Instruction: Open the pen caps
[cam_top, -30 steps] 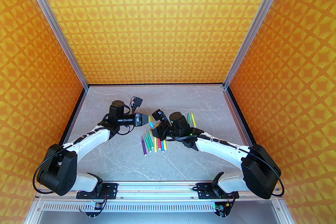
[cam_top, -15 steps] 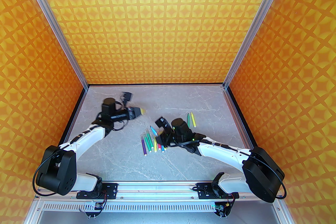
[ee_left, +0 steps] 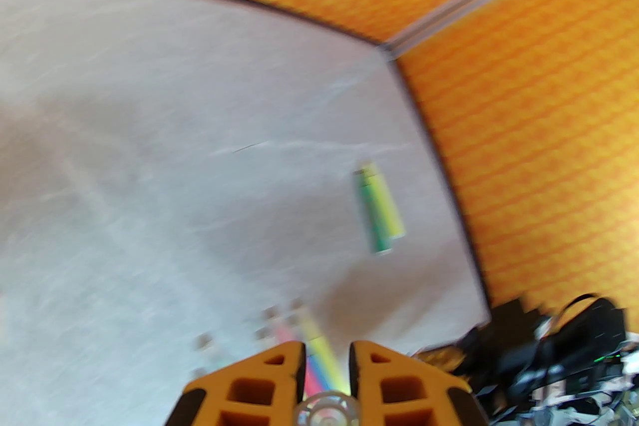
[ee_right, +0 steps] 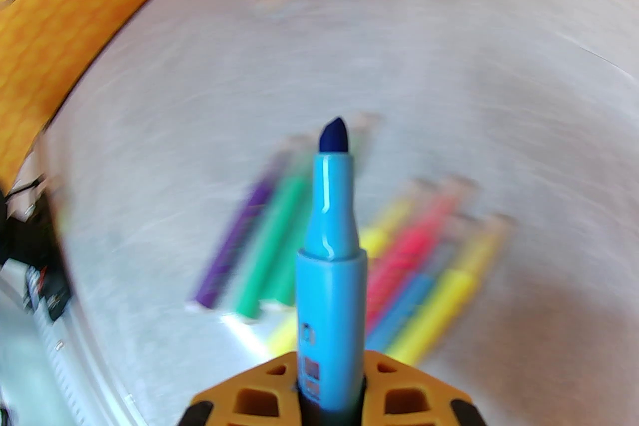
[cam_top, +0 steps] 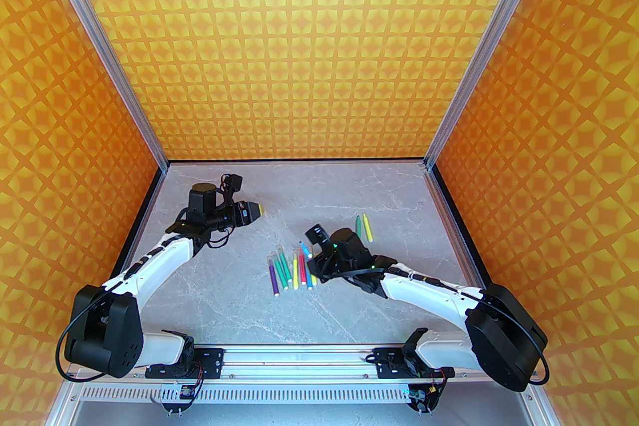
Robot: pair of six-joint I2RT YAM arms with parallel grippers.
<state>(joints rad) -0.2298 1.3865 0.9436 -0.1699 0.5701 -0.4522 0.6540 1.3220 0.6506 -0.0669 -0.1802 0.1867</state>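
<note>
blue marker uncapped, a row of capped ones left

right gripper (ee_right: 329,384) clamps the bare-tipped blue marker (ee_right: 329,264) over the capped markers (cam_top: 292,270) at mid-table; left gripper (ee_left: 327,354), far left, is closed on the clear pen cap (ee_left: 327,410). two loose markers (cam_top: 364,226) lie far right.

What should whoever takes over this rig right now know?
Left gripper: shut on a small clear plastic cap, out to the left.
Right gripper: shut on the light-blue plastic marker, dark tip bare.
Grey marble table: row of coloured markers mid-table; green-and-yellow pair beyond the right arm.
Done: blue marker uncapped.
Left: put both down, then uncap the row, which looks capped though blurred.
</note>
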